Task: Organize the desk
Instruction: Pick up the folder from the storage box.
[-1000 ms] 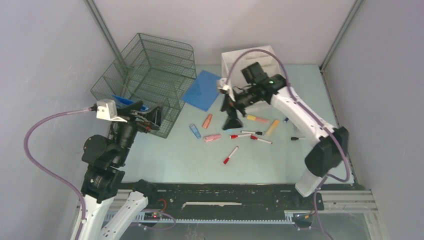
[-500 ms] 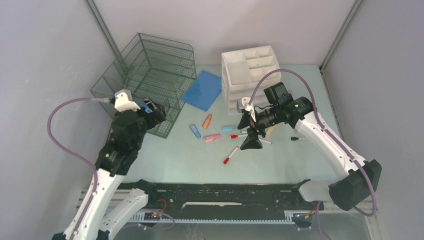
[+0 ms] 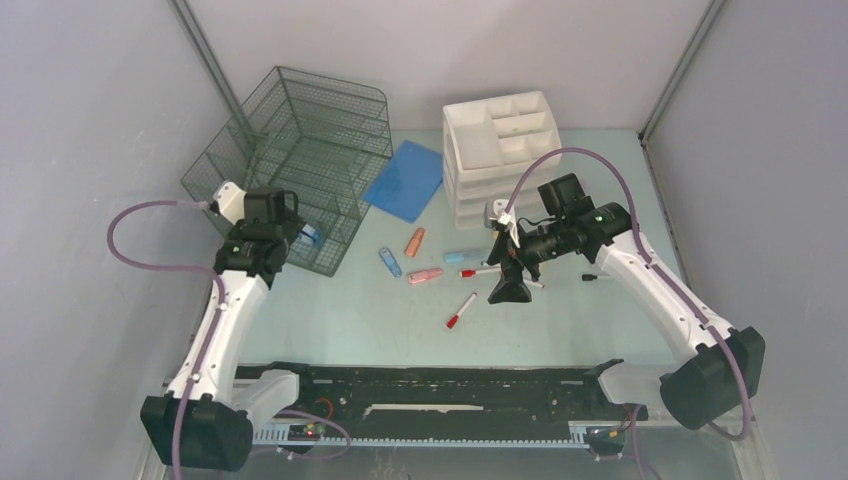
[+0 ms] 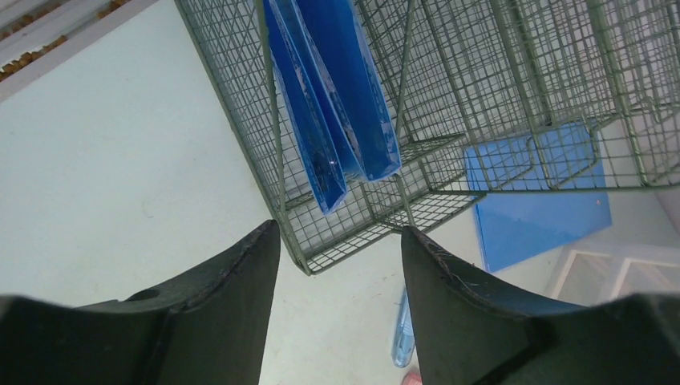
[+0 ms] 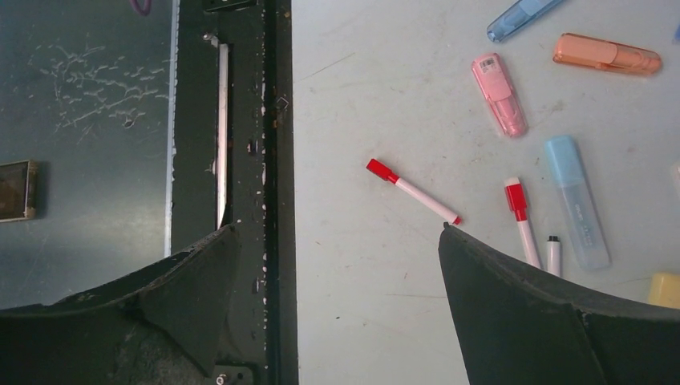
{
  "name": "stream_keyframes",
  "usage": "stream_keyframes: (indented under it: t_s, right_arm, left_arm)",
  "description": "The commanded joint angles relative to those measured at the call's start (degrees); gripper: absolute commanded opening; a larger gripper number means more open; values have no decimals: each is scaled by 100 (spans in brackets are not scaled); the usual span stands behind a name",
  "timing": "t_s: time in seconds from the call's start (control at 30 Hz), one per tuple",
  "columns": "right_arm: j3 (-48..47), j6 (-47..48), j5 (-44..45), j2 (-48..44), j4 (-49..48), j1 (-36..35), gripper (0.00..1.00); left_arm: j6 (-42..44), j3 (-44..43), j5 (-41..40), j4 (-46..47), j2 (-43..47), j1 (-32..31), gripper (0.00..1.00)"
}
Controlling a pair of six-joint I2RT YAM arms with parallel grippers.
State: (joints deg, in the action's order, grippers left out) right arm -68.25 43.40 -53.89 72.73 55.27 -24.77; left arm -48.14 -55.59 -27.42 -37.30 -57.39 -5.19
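Observation:
The desk [image 3: 360, 320] is a pale mint-green top strewn with pens. My left gripper [image 3: 303, 236] hangs open and empty at the near corner of a wire rack [image 3: 300, 150]. In the left wrist view that gripper [image 4: 341, 241] frames the rack corner [image 4: 290, 241], with blue folders [image 4: 337, 96] standing inside. My right gripper [image 3: 510, 285] is open above the pens. In its own view the right gripper [image 5: 338, 228] is wide open over the desk's near edge, a red marker [image 5: 413, 191] just beyond its right fingertip.
A blue folder [image 3: 405, 180] lies flat beside the rack. A white organizer [image 3: 500, 150] stands at the back. Orange [image 3: 414, 241], blue [image 3: 390, 262], pink [image 3: 425, 275] and light-blue [image 3: 455, 257] highlighters and a red marker [image 3: 460, 311] lie mid-desk. The black front rail [image 5: 273, 160] borders the near edge.
The left arm has stretched out toward the rack's near corner and its jaws have narrowed. The right gripper came from beside the organizer down over the pens.

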Motion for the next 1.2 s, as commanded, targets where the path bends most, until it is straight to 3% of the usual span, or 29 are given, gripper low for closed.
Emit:
stream_keyframes:
  t_s: [0.0,0.43,0.77,1.03,1.17]
  right_arm:
    - [16,75,68,-171,-89,-1,100]
    - [21,221,123,-115,13,-52,100]
    - [22,281,176,-75,53,-137,100]
    - [21,327,224,-63,75,-202,100]
    - [14,336,230,-79,76,-210,100]
  left_arm:
    - [-362,-136,288,438,-195,278,64]
    - [-329,-297,870,1014,-954,911,58]
    - [-223,-389,1177,1175,-1108,1048,53]
    - [-28,-504,1402,1178,-977,1060,64]
    - [-146,-517,1441,1091,-1133,1141,64]
